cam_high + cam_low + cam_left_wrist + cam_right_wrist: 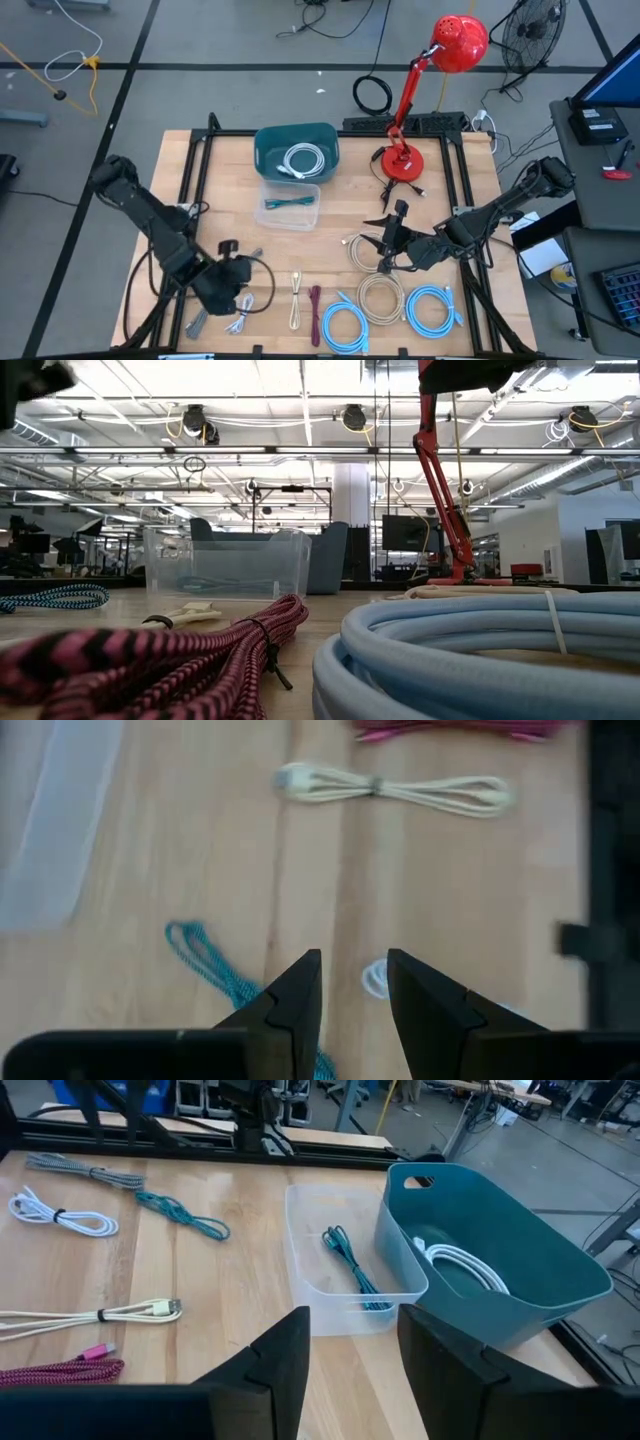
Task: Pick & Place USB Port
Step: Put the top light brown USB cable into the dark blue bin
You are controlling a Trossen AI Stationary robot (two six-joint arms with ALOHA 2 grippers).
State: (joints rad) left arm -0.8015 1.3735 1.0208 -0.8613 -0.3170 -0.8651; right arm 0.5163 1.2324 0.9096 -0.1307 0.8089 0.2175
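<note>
Several bundled USB cables lie flat on the wooden table. Near the front edge are a cream cable (296, 300), a maroon braided one (316, 312) and light blue coils (345, 325). My left gripper (355, 988) hovers open at the front left (238, 283), slanting down. A small white cable (375, 980) lies on the table below its gap, and a teal braided cable (210, 965) lies beside it. My right gripper (350, 1350) stands open and raised over the beige coils (380, 298) at right of centre. It faces the clear container (350, 1275).
The clear container (288, 205) holds a teal cable. Behind it a teal bin (296, 155) holds a white cable. A red desk lamp (405, 160) stands at the far right. A grey braided cable (85, 1172) and a white one (60, 1217) lie at the front left.
</note>
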